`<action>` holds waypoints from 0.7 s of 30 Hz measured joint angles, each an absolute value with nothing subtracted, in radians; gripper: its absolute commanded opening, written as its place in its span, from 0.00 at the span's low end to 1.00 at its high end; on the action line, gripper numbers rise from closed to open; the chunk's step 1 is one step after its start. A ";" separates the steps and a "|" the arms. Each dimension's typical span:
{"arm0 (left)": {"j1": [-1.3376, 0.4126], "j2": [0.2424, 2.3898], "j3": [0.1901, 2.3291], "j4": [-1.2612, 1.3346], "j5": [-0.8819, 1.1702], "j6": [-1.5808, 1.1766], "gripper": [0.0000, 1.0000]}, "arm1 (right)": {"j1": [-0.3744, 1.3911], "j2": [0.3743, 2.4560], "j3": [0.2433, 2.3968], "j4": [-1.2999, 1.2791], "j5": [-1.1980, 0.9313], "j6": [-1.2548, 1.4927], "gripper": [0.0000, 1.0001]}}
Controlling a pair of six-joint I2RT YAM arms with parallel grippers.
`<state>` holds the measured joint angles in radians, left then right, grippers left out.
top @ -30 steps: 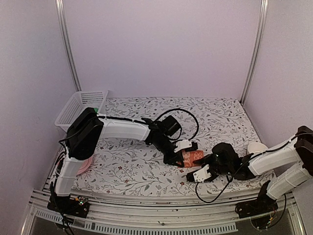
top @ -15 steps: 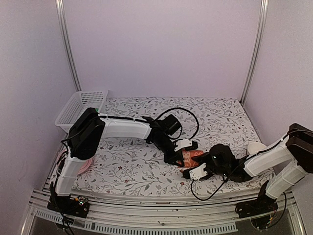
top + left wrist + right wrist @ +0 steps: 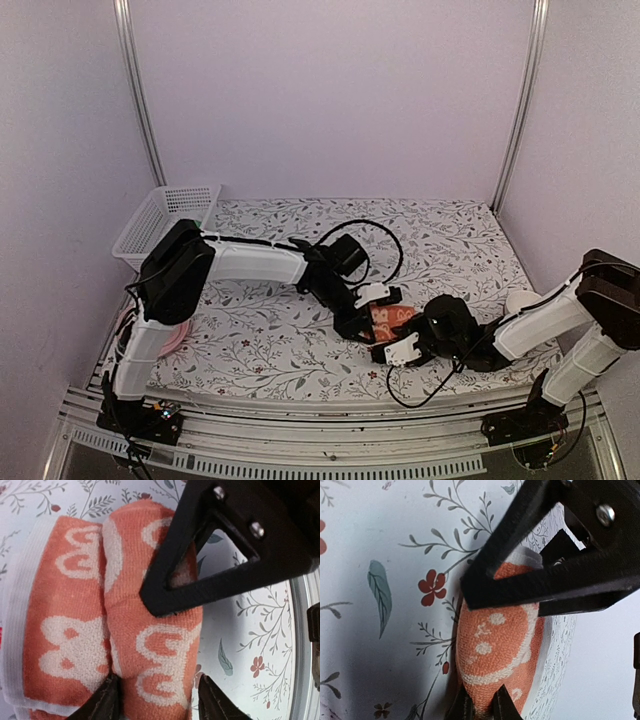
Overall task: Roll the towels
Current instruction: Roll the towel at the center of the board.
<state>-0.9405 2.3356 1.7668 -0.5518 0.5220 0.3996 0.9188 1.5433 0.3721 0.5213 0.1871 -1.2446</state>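
A robot test booth in a lab, not a home: plain pale panels (image 3: 330,90) close in three sides between bare metal posts (image 3: 137,90); a left arm (image 3: 250,265) and a right arm (image 3: 540,325) stand bolted to a slotted aluminium rail (image 3: 330,440), loose cables (image 3: 375,235) showing; a flowered sheet (image 3: 450,240) serves as work surface, a white plastic basket (image 3: 165,220) at its far left corner

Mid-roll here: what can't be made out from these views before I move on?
1. Left wrist view: left gripper fingertips cut off by the bottom edge; pressing the orange towel or only straddling it, unclear.
2. Right wrist view: beyond the right gripper, the left gripper's finger hides the towel's far end.
3. Top view: both grippers cover most of the towel; roll shape unreadable.
4. Any view: the green towel cannot be found.
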 measured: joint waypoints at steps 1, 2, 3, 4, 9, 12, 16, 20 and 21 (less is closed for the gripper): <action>-0.940 2.327 1.748 -0.537 0.514 0.397 0.61 | 0.914 1.546 0.380 0.513 0.183 -1.239 0.05; -0.940 2.308 1.715 -0.515 0.505 0.391 0.63 | 0.906 1.547 0.394 0.493 0.176 -1.230 0.04; -0.940 2.293 1.692 -0.502 0.497 0.394 0.66 | 0.898 1.547 0.409 0.472 0.159 -1.222 0.04; -0.940 2.270 1.656 -0.479 0.483 0.390 0.67 | 0.889 1.547 0.428 0.444 0.141 -1.213 0.04; -0.936 2.129 1.446 -0.390 0.377 0.361 0.76 | 0.828 1.549 0.552 0.229 0.023 -1.164 0.04; -0.933 2.035 1.301 -0.291 0.311 0.348 0.78 | 0.782 1.588 0.678 0.059 -0.074 -1.136 0.04; -0.933 1.897 1.121 -0.120 0.213 0.349 0.77 | 0.726 1.672 0.833 -0.139 -0.194 -1.114 0.04; -0.947 1.794 0.953 0.098 0.103 0.396 0.74 | 0.677 1.776 1.006 -0.341 -0.305 -1.107 0.04; -0.953 1.780 0.916 0.151 0.076 0.418 0.73 | 0.665 1.805 1.053 -0.393 -0.334 -1.105 0.04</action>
<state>-0.9531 1.7802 0.9165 0.1513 0.0765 0.4183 0.6647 1.8053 1.0534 -0.3935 -0.3340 -1.1053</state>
